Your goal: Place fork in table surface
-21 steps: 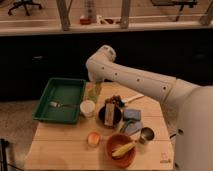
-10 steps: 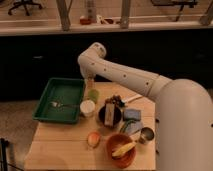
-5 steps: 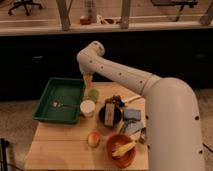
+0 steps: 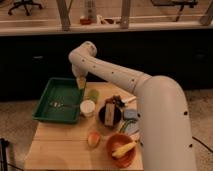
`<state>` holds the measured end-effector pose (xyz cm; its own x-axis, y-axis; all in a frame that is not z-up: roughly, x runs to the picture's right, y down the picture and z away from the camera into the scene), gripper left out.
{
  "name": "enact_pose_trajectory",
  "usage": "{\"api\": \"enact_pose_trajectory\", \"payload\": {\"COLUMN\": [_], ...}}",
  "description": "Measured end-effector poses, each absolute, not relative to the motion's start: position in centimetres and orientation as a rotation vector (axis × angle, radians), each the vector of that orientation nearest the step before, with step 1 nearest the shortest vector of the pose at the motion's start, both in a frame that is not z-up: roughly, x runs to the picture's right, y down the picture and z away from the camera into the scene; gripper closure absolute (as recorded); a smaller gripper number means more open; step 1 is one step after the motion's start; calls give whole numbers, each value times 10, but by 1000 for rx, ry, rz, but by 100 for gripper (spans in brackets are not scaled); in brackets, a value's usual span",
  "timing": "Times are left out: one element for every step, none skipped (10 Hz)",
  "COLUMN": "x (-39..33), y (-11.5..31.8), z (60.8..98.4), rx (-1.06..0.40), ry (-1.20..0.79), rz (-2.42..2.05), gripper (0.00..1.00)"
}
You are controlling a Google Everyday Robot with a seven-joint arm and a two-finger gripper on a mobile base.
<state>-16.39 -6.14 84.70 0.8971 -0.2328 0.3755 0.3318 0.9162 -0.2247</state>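
Note:
The fork (image 4: 62, 105) is a thin silvery piece lying flat inside the green tray (image 4: 42, 104), near its middle. The tray sits on the left rear part of the pale-wood table surface (image 4: 62, 144). My gripper (image 4: 81, 83) hangs at the end of the white arm, above the tray's far right corner. It is above and to the right of the fork and apart from it.
A white cup (image 4: 87, 108) and a green cup (image 4: 92, 94) stand just right of the tray. A dark bowl with a carton (image 4: 109, 114), a white-handled utensil (image 4: 128, 100), an apple (image 4: 93, 138) and a red bowl with a yellow item (image 4: 121, 148) fill the table's right half.
The arm has swung left and the gripper has moved a little left to above the tray's far right corner. The fork has not moved.

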Motion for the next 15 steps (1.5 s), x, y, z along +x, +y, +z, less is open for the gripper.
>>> {"api": "enact_pose_trajectory", "payload": {"x": [-169, -173, -179, -187, -193, -197, -201, -210, -213, -214, -218, -222, -225, -226, -230], "y": [-57, -52, -45, -36, -28, -19, -12, 0, 6, 9, 14, 19, 21, 26, 33], "z": [847, 846, 847, 848, 851, 856, 861, 868, 873, 877, 882, 886, 890, 896, 902], "rx": [-300, -309, -321, -335, -347, -364, -382, -411, -431, -447, -471, -488, -501, -519, -537], "ry": [-360, -368, -376, -389, -397, -401, -405, -417, -422, -424, -427, -430, -429, -426, -424], "rz": [-301, -302, -301, -297, -289, -265, -254, -241, -230, -220, -210, -204, -193, -180, -171], "gripper": [20, 20, 20, 20, 20, 20, 20, 20, 20, 20, 20, 20, 20, 20, 20]}}
